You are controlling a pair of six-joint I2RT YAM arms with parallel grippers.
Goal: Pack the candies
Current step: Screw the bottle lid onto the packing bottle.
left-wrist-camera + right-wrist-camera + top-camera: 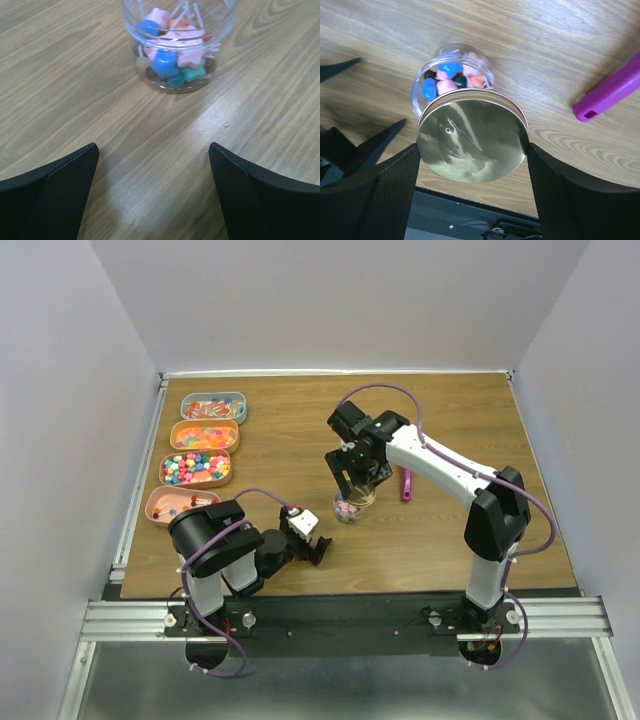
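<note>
A small clear jar [346,509] stands on the table and holds pink, blue and teal candies [172,62]. It also shows in the left wrist view [178,30] and the right wrist view [451,75]. My right gripper [358,483] [472,148] is shut on a round cream-gold lid [472,137] and holds it tilted just above the jar and a little to its side. My left gripper [314,543] [154,167] is open and empty, low over the table just in front of the jar. More candies fill the trays at the left.
Several oval trays of candies line the left edge: wrapped pieces [213,407], orange-yellow gummies [204,435], pastel balls [195,468] and a nearly bare pink tray [182,503]. The magenta scoop [406,484] [609,93] lies on the table right of the jar.
</note>
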